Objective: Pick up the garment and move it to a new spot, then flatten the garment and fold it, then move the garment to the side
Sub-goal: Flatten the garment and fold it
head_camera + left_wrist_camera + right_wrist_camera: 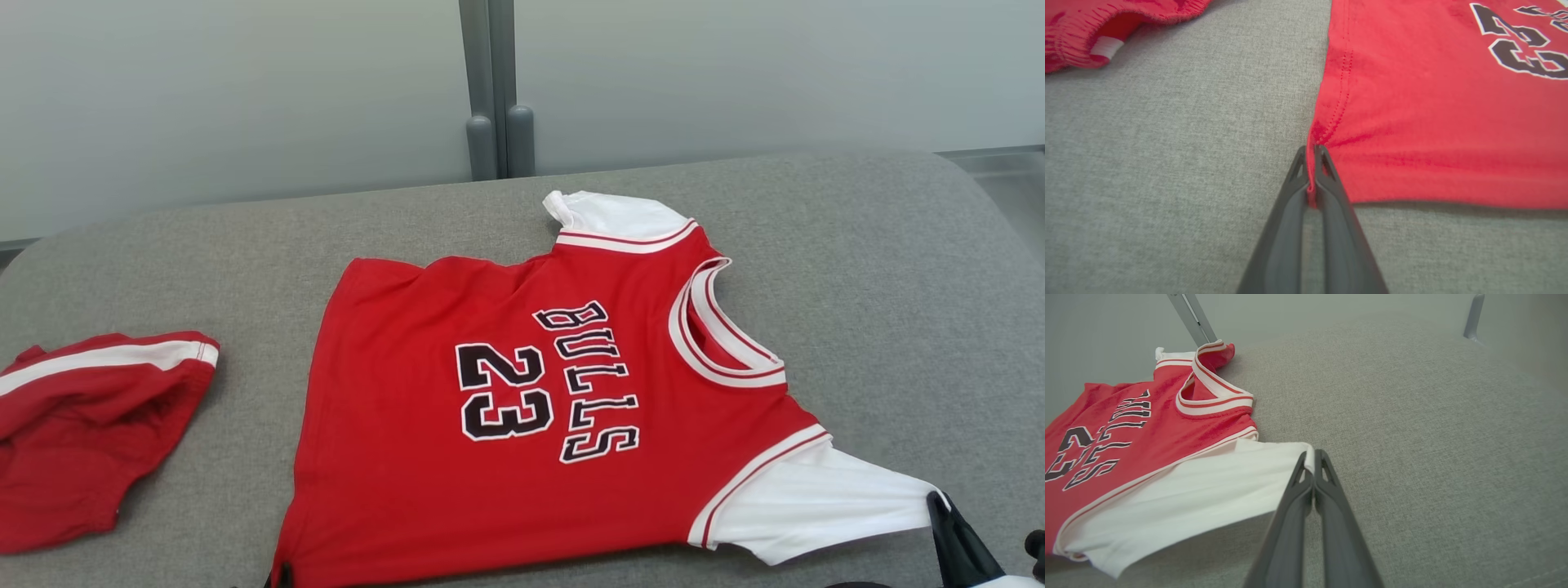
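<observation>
Red shorts (90,433) lie crumpled at left of grey fabric surface (857,269), apart from the red Bulls no. 23 jersey (531,425). L gripper (1314,154): fingers pressed together, pinching jersey's near-left hem corner. Jersey lies flat at ctr, neck opening to right. R gripper (1314,456): closed tips pinching near-right white sleeve (1208,486) edge.

soft even light, faint shadows, wrist views warped at edges.
</observation>
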{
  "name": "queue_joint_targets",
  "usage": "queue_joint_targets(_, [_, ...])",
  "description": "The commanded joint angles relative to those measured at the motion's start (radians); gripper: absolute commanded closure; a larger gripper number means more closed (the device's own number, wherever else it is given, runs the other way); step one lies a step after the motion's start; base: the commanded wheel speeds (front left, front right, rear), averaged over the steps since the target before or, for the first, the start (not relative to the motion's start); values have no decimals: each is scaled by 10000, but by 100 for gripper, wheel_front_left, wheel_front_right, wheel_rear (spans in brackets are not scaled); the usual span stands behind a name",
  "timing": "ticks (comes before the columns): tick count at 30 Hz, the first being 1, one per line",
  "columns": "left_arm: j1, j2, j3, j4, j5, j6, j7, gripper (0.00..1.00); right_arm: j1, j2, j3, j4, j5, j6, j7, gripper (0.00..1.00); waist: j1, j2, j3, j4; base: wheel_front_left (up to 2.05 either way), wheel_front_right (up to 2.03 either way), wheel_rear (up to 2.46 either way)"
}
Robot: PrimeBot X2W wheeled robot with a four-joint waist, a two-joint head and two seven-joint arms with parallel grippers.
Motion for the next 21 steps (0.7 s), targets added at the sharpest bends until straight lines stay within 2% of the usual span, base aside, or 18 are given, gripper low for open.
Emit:
queue_joint_targets(1, [247, 168, 19, -168, -181, 84, 3, 100, 320, -232, -179, -308, 110, -46, -40, 100, 1, -1, -99, 39, 0, 0, 0])
queue_joint_targets(6, [225, 148, -333, -927, -274, -63, 3, 100, 455, -241, -130, -908, 72, -44, -42, 100, 1, -1, -21, 133, 0, 0, 0])
queue_joint_targets(12, [-467, 125, -892, -2269, -302, -204, 3, 100, -302, -153, 84, -1314, -92, -35, -37, 100, 1, -1, 219, 401, 0, 0, 0])
queue_joint_targets(17, [-1461, 120, -1283, -2166, -136, -245, 2, 100, -1749, -221, 392, -720, -360, -33, -36, 100, 1, -1, 755, 578, 0, 0, 0])
queue_joint_targets(21, [-2296, 116, -1500, -1507, -63, -139, 2, 100, -3038, -270, 674, 333, -549, -33, 13, 100, 1, -1, 1149, 702, 0, 0, 0])
